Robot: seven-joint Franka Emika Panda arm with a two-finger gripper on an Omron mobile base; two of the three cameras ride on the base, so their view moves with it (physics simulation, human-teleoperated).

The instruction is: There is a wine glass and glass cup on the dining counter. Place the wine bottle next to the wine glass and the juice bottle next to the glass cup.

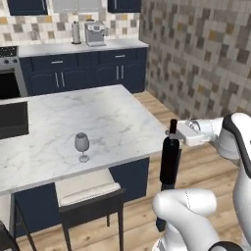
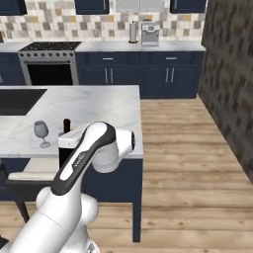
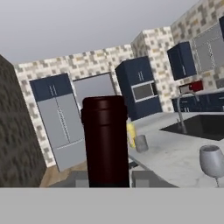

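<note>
Wine bottle (image 1: 170, 162) is held by the hand (image 1: 172, 133), which pinches its neck just under the dark red cap. The bottle hangs upright beyond the near corner of the dining worktop (image 1: 112, 117), off its edge, body above the slab level. Not yet set down.

Landmark: wine glass (image 1: 82, 146). It stands upright on the worktop near the front edge, well apart from the bottle, with bare marble between them. In the right base view the bottle cap (image 2: 66, 123) shows just beside the glass (image 2: 41, 132), the arm hiding the bottle body.

Hand view: the cap (image 3: 105, 140) sits dead centre; the wine glass (image 3: 211, 161) lies off to the lower right. Farther along the worktop from the wine glass, the glass cup (image 3: 141, 143) stands with the yellow juice bottle (image 3: 131, 134) just beside it, whether touching I cannot tell.

Progress, as judged: juice bottle appears already paired with the cup. Remaining: carry the wine bottle over the worktop, set it upright beside the wine glass, release.
</note>
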